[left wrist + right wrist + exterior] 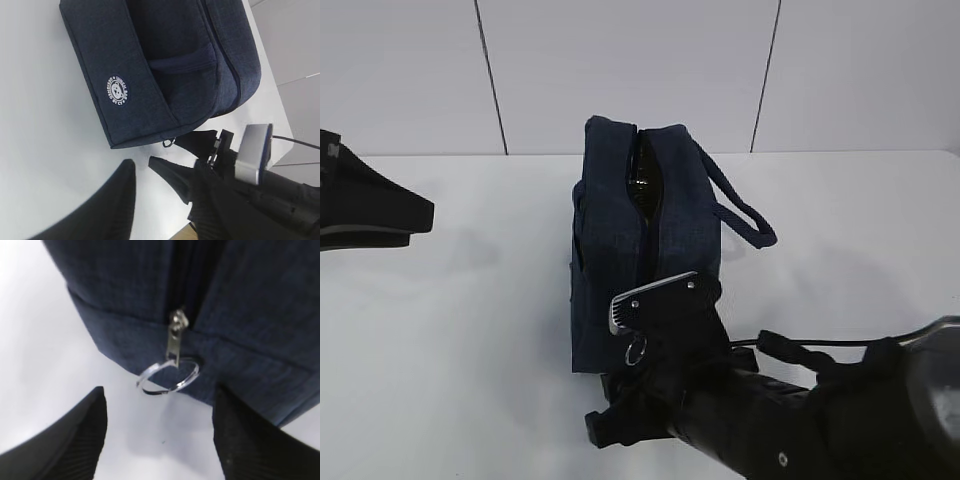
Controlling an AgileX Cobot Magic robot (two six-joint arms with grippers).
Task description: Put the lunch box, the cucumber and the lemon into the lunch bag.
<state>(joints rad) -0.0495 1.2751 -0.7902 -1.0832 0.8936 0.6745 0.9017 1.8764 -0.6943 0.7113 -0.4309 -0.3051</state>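
The lunch bag stands on the white counter near its middle, its long axis running from the camera toward the back wall in the exterior view. The zipper line follows that same axis along the top; it gapes at the far end, showing something dark and shiny inside, and is closed toward the near end. The loop handle hangs off the bag's right side and sticks out above the counter.

The right gripper sits at the bag's near end, low by the counter. Its fingers are spread apart and grasp nothing; the silver ring pull dangles from the zipper slider just ahead of the gap between them, apart from both fingers.

The left gripper hovers off to the left of the bag, well clear of it. Its fingers are partly closed and empty. From its wrist view, the bag's side panel shows a round white logo.
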